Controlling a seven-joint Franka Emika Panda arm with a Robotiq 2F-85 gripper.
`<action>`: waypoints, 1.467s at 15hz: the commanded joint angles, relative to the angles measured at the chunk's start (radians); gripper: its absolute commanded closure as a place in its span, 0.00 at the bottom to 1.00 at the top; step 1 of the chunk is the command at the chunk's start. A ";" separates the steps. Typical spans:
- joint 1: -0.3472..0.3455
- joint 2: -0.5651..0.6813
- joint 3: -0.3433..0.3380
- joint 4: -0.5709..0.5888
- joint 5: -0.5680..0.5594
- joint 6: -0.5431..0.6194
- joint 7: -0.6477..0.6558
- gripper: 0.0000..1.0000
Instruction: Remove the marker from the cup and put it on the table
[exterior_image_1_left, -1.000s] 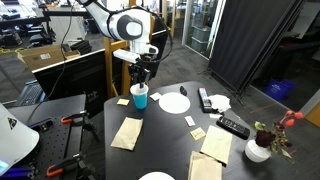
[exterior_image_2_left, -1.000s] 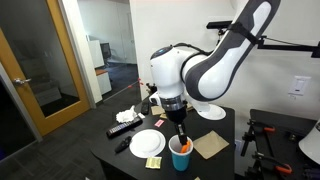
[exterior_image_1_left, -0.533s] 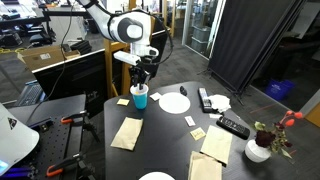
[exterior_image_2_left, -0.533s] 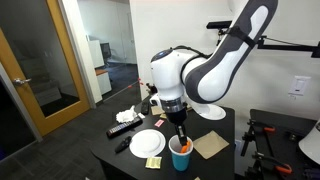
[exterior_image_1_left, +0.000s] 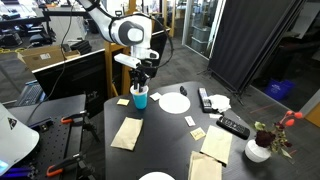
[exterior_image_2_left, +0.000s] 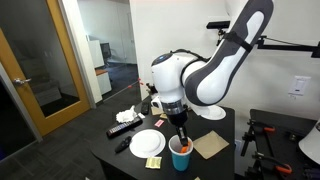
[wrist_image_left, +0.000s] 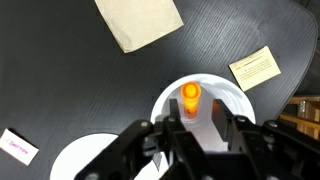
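The teal-blue cup with a white inside stands on the dark table in both exterior views. The orange marker stands upright inside the cup, seen end-on in the wrist view. My gripper is open and reaches down into the cup's mouth, with its fingers on either side of the marker and not closed on it. In both exterior views the gripper sits directly over the cup and hides the marker only in the first.
White plates, tan napkins, yellow sticky notes and black remotes lie on the table. A white vase with red flowers stands near one edge. A black cart with red-handled clamps stands beside the table.
My gripper has lowered slightly towards the cup. Nothing else has moved.
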 joint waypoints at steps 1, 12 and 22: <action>0.004 0.011 -0.011 0.001 -0.021 0.023 0.031 0.60; 0.007 0.032 -0.010 0.006 -0.016 0.012 0.029 0.59; 0.019 0.035 -0.011 0.019 -0.022 -0.009 0.037 0.95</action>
